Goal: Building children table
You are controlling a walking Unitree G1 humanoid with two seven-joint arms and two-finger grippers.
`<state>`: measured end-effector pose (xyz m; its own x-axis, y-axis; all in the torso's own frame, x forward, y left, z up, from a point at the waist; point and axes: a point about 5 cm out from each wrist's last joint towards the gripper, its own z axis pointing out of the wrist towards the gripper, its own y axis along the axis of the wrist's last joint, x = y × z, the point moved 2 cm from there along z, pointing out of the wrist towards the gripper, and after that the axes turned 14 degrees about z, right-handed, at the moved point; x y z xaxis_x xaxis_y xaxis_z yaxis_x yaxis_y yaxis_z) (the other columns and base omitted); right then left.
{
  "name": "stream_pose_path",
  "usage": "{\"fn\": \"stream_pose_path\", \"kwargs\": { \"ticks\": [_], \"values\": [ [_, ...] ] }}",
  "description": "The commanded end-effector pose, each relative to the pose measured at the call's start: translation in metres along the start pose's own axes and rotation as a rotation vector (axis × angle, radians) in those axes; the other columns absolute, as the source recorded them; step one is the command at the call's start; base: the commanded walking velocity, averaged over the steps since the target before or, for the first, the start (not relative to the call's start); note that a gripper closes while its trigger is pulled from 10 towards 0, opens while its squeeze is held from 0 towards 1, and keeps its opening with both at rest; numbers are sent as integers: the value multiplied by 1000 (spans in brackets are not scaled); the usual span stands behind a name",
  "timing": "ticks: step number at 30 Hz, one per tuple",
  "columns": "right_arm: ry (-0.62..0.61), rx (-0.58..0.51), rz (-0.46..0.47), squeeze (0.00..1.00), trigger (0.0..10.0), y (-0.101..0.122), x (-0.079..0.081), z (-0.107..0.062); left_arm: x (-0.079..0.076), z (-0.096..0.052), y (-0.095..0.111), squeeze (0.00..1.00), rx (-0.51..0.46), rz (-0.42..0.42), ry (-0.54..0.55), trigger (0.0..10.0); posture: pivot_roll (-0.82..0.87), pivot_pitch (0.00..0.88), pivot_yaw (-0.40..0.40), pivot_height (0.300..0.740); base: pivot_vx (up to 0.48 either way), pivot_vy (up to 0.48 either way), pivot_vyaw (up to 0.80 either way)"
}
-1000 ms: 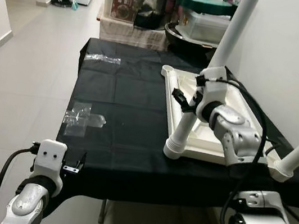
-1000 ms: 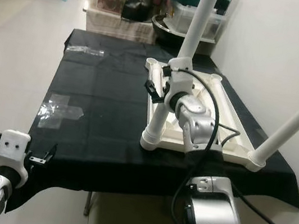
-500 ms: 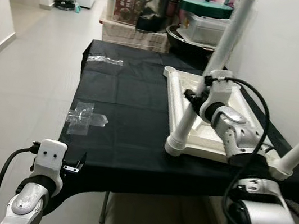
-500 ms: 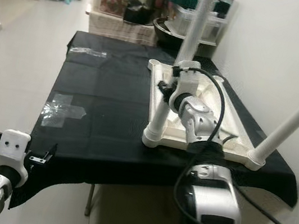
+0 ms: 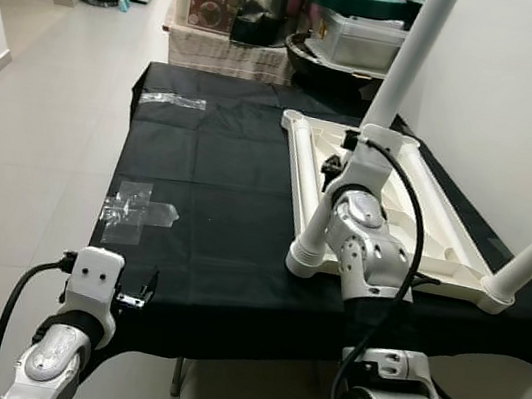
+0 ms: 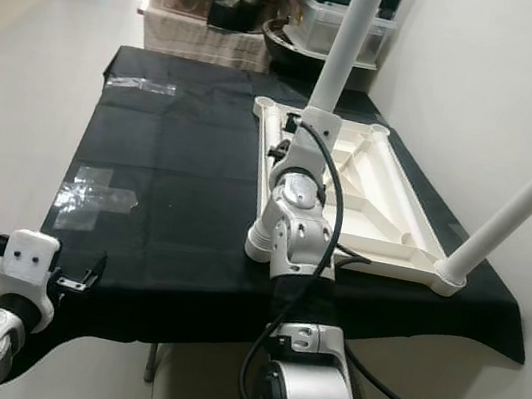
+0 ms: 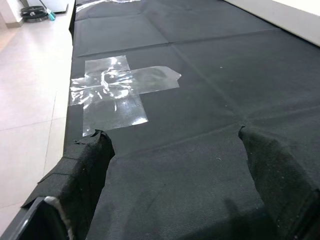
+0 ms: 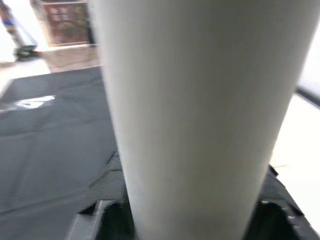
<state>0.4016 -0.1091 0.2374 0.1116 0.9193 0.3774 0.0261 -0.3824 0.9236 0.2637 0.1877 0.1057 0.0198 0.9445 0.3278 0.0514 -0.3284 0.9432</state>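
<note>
Gripping the near-left white leg (image 5: 330,208) of the upturned children table (image 5: 415,218), right gripper (image 5: 336,166) fingers apparently clamped round it, left gripper (image 5: 137,293) fingers apart at the black tabletop (image 5: 205,200) near edge.

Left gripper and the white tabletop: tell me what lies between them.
Nothing upright blocks the way. The left gripper hovers at the near left edge of the black cloth; between it and the white tabletop lies bare cloth, with flat clear tape off to the left.

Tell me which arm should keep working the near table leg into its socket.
Right. The right pincer is closed around the white table leg standing in the near corner of the upturned tabletop. The left pincer hangs open at the black cloth's near edge, far from the leg.
</note>
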Motion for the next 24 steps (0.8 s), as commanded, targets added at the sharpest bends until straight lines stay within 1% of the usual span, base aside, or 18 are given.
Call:
{"fn": "stream_pose_path", "kwargs": {
  "ticks": [1,2,3,4,5,6,8,9,10,13,14,15,17,18,21,22,23,24],
  "values": [
    [45,-22,-15,1000,10000,15,5,1,1,-2,-4,0,9,1,0,10000,38,0,-106,740,0,0,0],
    [46,-36,-53,737,10000,24,1,3,0,-2,-3,0,8,0,-1,10000,38,0,-109,740,0,0,0],
    [56,-42,-73,0,10000,33,-5,6,-1,-2,-3,0,7,-1,-2,10000,42,0,-114,740,0,0,0],
    [56,-42,-73,0,10000,33,-5,6,-1,-2,-3,0,7,-1,-2,10000,42,0,-114,740,0,0,0],
    [92,-57,-101,0,10000,49,-11,7,-2,-3,-3,0,7,-4,-4,10000,42,0,-115,740,0,0,0],
    [92,-57,-101,0,10000,49,-11,7,-2,-3,-3,0,7,-4,-4,10000,42,0,-115,740,0,0,0],
    [171,-49,-143,0,10000,60,-14,7,-1,-4,-4,0,10,-6,-2,10000,34,0,-111,740,0,0,0],
    [171,-49,-143,0,10000,60,-14,7,-1,-4,-4,0,10,-6,-2,10000,34,0,-111,740,0,0,0],
    [224,-18,-168,0,10000,61,-16,7,-1,-5,-5,0,12,-7,-1,10000,34,0,-111,740,0,0,0],
    [408,129,-226,0,10000,44,-19,5,-3,-4,-5,0,11,-5,-10,10000,33,0,-109,740,0,0,0],
    [408,129,-226,0,10000,44,-19,5,-3,-4,-5,0,11,-5,-10,10000,33,0,-109,740,0,0,0],
    [465,191,-264,0,3804,33,-22,4,-3,-2,-4,0,7,-5,-12,10000,34,0,-107,740,0,0,0],
    [477,210,-278,0,3804,29,-23,5,-3,-2,-3,0,6,-5,-12,10000,34,0,-107,740,0,0,0],
    [467,226,-288,0,0,24,-25,8,-3,-1,-3,0,4,-4,-12,10000,37,0,-107,740,0,0,0],
    [453,238,-292,0,0,19,-27,13,-3,-1,-3,0,2,-2,-13,10000,41,0,-109,740,0,0,0],
    [414,232,-272,0,0,19,-29,19,-2,-1,-2,0,2,-1,-11,10000,45,0,-110,740,0,0,0],
    [393,225,-263,0,0,20,-31,20,-1,-1,-2,0,2,-1,-10,10000,45,0,-110,740,0,0,0],
    [312,193,-229,0,0,23,-36,25,-1,-1,-2,0,2,-1,-9,10000,47,0,-111,740,0,0,0]
  ]
}}
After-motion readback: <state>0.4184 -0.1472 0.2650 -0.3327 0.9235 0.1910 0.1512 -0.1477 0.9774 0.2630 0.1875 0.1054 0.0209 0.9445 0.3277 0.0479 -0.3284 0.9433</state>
